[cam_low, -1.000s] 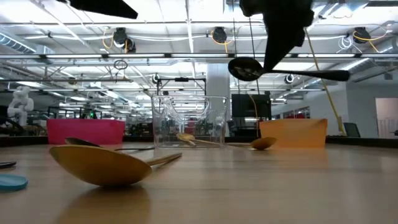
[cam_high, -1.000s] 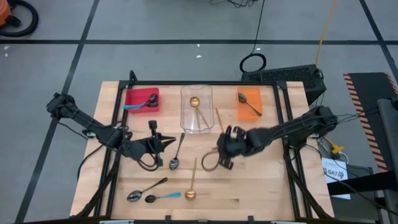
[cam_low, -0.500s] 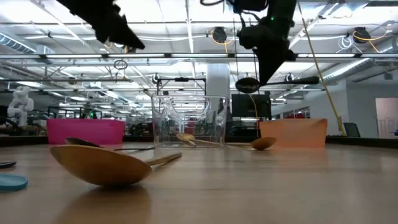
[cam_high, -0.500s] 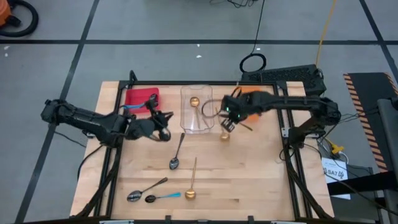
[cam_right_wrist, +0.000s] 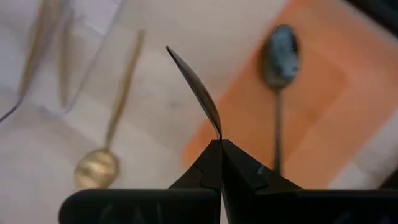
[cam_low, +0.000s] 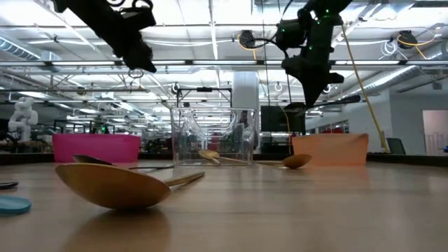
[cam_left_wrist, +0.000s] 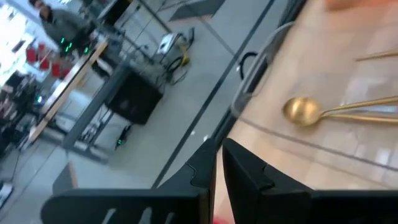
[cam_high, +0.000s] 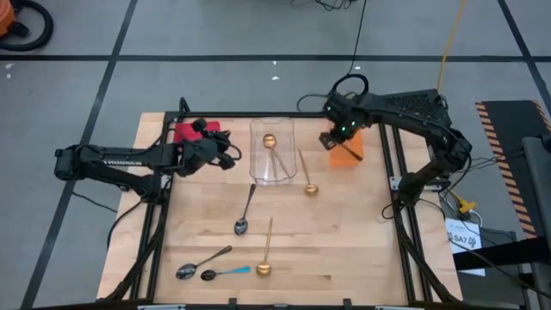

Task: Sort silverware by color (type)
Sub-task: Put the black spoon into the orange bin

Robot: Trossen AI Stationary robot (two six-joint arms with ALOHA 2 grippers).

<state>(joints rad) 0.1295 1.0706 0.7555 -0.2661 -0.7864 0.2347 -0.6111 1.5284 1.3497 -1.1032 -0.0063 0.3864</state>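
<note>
My right gripper [cam_high: 331, 140] hangs over the near-left edge of the orange tray [cam_high: 353, 136], shut on a dark metal spoon [cam_right_wrist: 200, 93]. Another dark spoon [cam_right_wrist: 278, 50] lies in that tray. My left gripper [cam_high: 233, 159] hovers between the red tray [cam_high: 182, 133] and the clear container [cam_high: 272, 153]. Its fingers [cam_left_wrist: 245, 168] are shut to a thin slit with nothing between them. A gold spoon [cam_high: 269, 140] lies in the container. On the table lie two gold spoons [cam_high: 307, 178] [cam_high: 266, 254], two dark ones [cam_high: 244, 213] [cam_high: 201, 263] and a blue-handled one [cam_high: 227, 271]. My right gripper pinches the dark spoon between its two fingers, which come from above and point steeply down. The bowl end [cam_right_wrist: 211, 121] sticks out past the fingertips, seen edge-on. In the low view the spoon lies about level below the fingers, its handle [cam_low: 343, 101] reaching sideways. It is lifted clear.
The three containers stand in a row along the table's far edge. A black frame [cam_high: 389, 164] runs along the table's right side, and a matching one runs along the left. Bare wood lies at the near right.
My right gripper has carried the dark spoon from the table's middle toward the far right, up to the orange tray, rolling as it went. The spoon stays level and clear. My left gripper has swung from the table's middle toward the far edge, beside the red tray.
</note>
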